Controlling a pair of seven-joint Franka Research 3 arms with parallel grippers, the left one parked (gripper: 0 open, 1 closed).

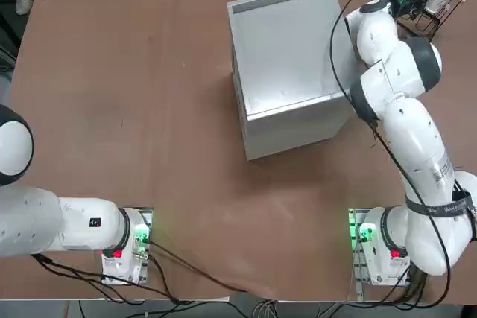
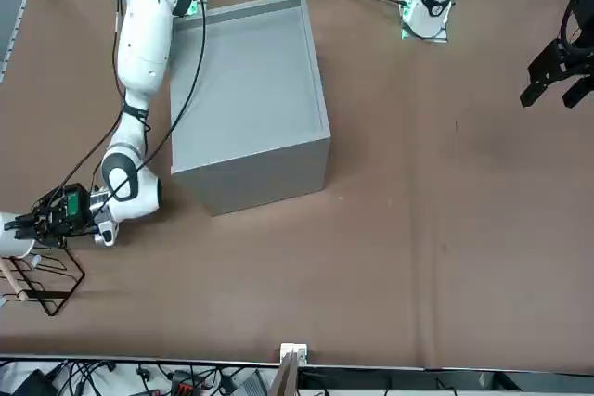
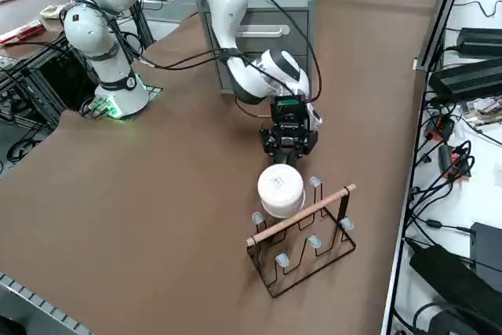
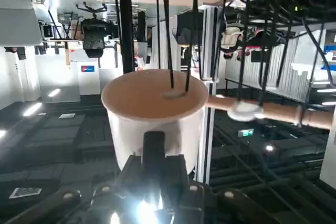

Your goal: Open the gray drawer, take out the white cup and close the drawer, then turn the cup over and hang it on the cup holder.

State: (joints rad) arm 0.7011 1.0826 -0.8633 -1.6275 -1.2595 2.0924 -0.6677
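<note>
White cup upturned at the cup holder, right gripper clamped on its handle, gray drawer shut, bare table beside the rack

Count on my table: one cabinet, one cup, one rack.

I count one gray drawer cabinet at the upper middle of the right side view, one white cup at its centre, and one cup holder at the lower middle. My arms number two; the right gripper sits just above the cup there. On the rack I can pick out about six capped wire pegs and one wooden bar.
</note>
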